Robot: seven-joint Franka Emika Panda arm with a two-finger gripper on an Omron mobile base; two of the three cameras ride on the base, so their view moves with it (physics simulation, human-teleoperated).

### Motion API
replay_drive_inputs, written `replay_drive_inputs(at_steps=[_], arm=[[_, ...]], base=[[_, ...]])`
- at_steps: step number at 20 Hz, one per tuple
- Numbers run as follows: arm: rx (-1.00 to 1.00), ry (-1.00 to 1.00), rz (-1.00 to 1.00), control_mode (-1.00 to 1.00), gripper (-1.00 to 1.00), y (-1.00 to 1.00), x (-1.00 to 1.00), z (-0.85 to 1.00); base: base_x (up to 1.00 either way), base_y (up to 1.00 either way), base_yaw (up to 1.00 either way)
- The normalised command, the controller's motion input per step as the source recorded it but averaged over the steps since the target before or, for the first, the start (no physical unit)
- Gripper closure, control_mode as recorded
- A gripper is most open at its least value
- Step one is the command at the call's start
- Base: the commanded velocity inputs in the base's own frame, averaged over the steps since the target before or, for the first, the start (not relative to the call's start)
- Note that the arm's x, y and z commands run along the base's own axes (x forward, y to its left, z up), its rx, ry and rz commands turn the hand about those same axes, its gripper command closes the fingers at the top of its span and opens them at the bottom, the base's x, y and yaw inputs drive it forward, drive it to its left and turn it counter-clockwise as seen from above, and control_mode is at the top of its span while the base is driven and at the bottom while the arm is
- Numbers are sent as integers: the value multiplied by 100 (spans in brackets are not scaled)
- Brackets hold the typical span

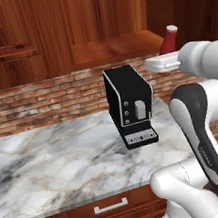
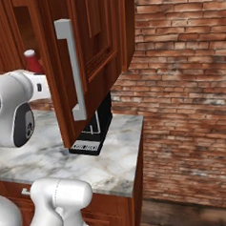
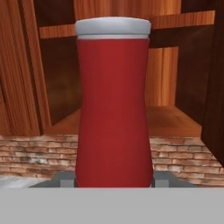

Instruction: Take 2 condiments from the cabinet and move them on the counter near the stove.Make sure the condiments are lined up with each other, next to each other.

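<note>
The hand (image 3: 114,181) is gripping the slim red condiment bottle (image 3: 114,105) low on its body, a grey fingertip (image 3: 64,178) showing on each side of it. In the hand view the bottle is standing upright right in front of the camera, its white cap (image 3: 113,27) at the top, and the open niche of the reddish-brown wall cabinet (image 3: 175,118) is lying behind it with a bare wooden shelf floor and a strip of brick wall (image 3: 35,153) below.

The left base view is showing the same bottle (image 1: 169,39) from farther off, at the right end of the cabinet niche (image 1: 115,46), just above the white wrist and over the right part of the marble bench (image 1: 55,166). It is also showing a black coffee machine (image 1: 130,106) standing on the bench below the niche, with small buttons and a pale panel on its front; any lettering on it is too small to read.

The right base view is looking from the other side: a panelled cabinet door (image 2: 89,54) with a long silver bar handle (image 2: 72,70) is covering most of the niche, and the bottle's cap and red shoulder (image 2: 32,61) are peeking out at its left, above the white arm. The bench end (image 2: 123,166) is meeting the brick wall here.

No label or writing is visible on the bottle.
</note>
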Motion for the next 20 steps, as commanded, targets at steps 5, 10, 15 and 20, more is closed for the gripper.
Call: replay_drive_inputs(at_steps=[5,10,15,20], arm=[[0,0,0,-100,100,7,-35,-4],[-1,1,0,-100,100,7,-21,-5],[0,4,0,-100,100,4,-1,0],[0,0,0,-100,100,0,0,0]], base=[[0,0,0],[0,0,0],[0,0,0],[0,0,0]])
